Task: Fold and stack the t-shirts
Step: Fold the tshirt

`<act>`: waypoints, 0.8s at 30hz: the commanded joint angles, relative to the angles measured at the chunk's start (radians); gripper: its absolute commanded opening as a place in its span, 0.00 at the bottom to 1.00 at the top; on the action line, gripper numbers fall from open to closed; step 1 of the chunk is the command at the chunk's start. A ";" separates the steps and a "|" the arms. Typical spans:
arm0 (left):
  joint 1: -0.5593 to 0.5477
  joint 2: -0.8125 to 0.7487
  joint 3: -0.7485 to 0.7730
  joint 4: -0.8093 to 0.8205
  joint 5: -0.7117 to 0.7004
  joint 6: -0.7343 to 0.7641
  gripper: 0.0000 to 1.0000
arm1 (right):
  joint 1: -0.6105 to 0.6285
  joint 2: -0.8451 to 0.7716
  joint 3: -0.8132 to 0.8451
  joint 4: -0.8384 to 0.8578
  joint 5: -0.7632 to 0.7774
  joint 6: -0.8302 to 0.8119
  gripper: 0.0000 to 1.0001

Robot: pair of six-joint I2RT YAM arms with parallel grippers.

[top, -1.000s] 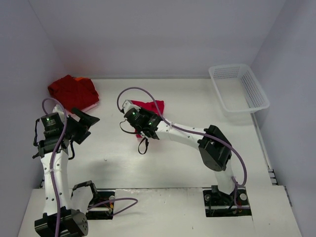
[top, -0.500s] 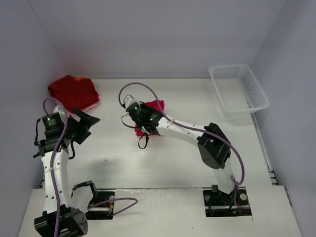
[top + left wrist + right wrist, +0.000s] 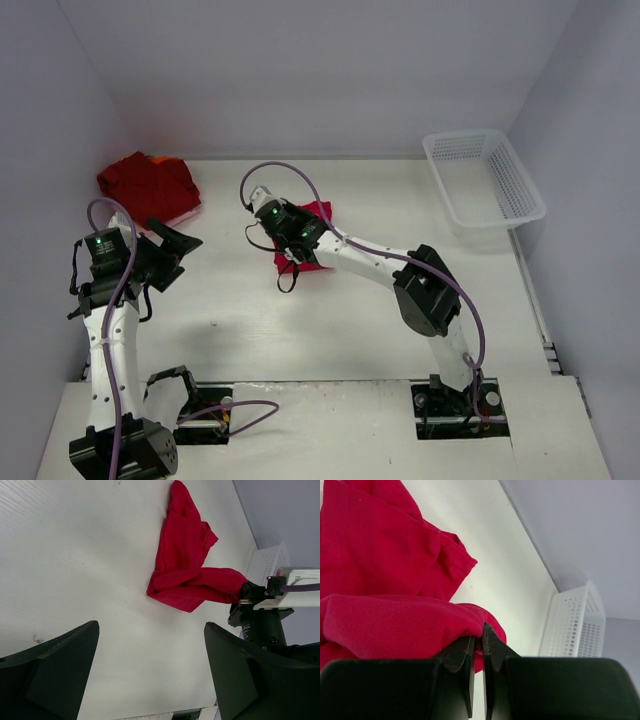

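In the right wrist view, the red t-shirt (image 3: 385,580) is cut off by the left and top edges, and the white basket (image 3: 572,625) is partly hidden by the gripper. From above, the tips of the right gripper (image 3: 293,258) are covered by its own wrist, and part of the t-shirt is hidden beneath that arm. How many shirts make up the folded pile (image 3: 148,185) at the desk's far left corner cannot be told. The fingers (image 3: 55,665) of the left gripper (image 3: 151,630) are cut off by the bottom edge of their view.

- Bare table (image 3: 225,295) lies open to you between left gripper (image 3: 178,252) and shirt (image 3: 318,213).
- The right arm (image 3: 375,265) bars the middle.
- Folded pile (image 3: 148,185) fills the far left corner, basket (image 3: 520,208) the far right.
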 commanded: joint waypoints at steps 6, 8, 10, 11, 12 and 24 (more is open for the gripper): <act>0.006 0.011 0.012 0.057 -0.003 0.022 0.81 | -0.020 -0.017 0.074 0.081 0.014 -0.030 0.00; 0.006 0.013 0.013 0.060 -0.003 0.022 0.81 | -0.020 -0.016 0.080 0.082 0.015 -0.035 0.00; 0.008 0.015 0.012 0.062 -0.003 0.022 0.81 | -0.024 -0.014 0.085 0.082 0.011 -0.036 0.00; 0.006 0.015 0.010 0.062 -0.003 0.022 0.81 | -0.024 -0.013 0.089 0.084 0.012 -0.038 0.00; 0.006 0.016 0.010 0.062 -0.001 0.022 0.81 | -0.026 -0.011 0.092 0.084 0.009 -0.038 0.00; 0.008 0.025 0.010 0.073 -0.006 0.019 0.81 | -0.034 0.000 0.115 0.111 0.005 -0.055 0.00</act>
